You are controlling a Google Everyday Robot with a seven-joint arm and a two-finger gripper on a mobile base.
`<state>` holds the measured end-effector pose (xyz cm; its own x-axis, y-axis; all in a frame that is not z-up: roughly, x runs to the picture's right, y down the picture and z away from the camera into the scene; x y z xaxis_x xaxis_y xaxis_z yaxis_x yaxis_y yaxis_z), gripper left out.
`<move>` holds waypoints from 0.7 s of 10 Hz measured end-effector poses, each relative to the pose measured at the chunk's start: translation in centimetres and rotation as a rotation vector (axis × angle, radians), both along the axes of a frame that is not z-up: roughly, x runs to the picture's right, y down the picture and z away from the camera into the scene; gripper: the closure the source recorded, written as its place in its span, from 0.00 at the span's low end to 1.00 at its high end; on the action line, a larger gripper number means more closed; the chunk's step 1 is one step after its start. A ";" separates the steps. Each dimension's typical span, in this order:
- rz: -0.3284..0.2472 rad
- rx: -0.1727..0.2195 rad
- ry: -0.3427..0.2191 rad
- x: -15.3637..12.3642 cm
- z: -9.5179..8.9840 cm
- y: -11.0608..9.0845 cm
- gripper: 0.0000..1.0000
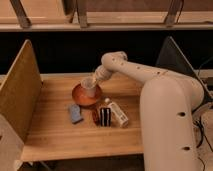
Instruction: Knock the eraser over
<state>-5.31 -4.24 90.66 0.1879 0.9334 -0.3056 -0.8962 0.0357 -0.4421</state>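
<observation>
I am hovering my gripper (91,84) over the orange bowl (80,98) at frame centre, spread or closed I cannot tell, while the eraser (105,116) is standing just below it, probably light and stiff, inviting a sideways push near its top.

Reaching left with arm (150,76) bent at elbow (115,61), gripper (90,86) hanging low, down-left of that bend.

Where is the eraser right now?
In the camera view the eraser stands near the middle of the table, in front of the orange bowl, between the white box on its image-right and the blue pad further left. The gripper hangs over the bowl.
</observation>
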 end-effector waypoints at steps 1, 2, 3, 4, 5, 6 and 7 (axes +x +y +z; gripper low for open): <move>-0.007 0.026 0.044 1.3 0.3 -1.1 0.97; -0.010 0.058 0.091 2.9 0.4 -2.6 1.00; -0.013 0.096 0.152 5.0 0.2 -4.4 1.00; -0.020 0.136 0.222 7.2 -0.5 -6.1 1.00; -0.024 0.150 0.259 8.2 -1.0 -6.6 1.00; -0.026 0.163 0.295 9.3 -1.6 -6.9 1.00; -0.017 0.157 0.299 9.3 -1.7 -6.4 1.00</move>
